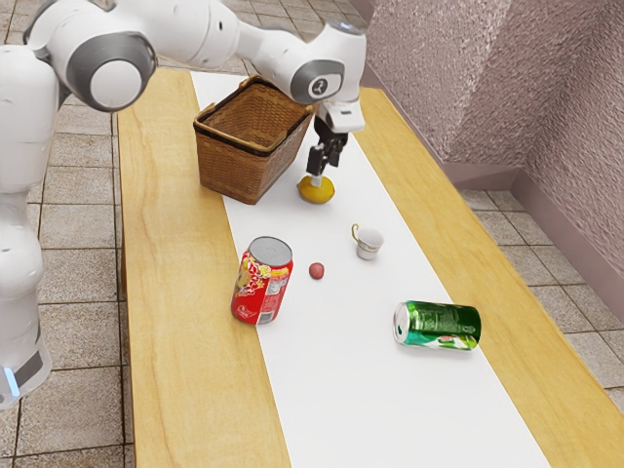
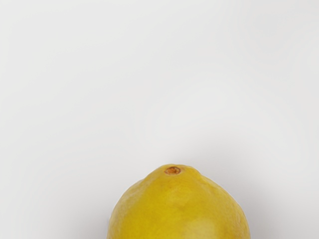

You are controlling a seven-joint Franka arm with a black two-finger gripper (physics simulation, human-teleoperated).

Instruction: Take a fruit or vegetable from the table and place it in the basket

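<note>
Lemon (image 1: 320, 195) located at the black gripper's (image 1: 316, 178) six o'clock, exterior view; grip state cannot be determined. Wicker basket (image 1: 234, 166) at lemon's ten o'clock.

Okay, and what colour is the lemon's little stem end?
Orange-brown, on the yellow lemon; the wrist view shows it best.

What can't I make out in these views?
Exterior view: whether the pincer grips the lemon; too small.
Exterior view: lower inside of the basket; near wall hides it.
Exterior view: fine print on the red can; too small.
Wrist view: much of the lemon; lower edge cuts it.
</note>
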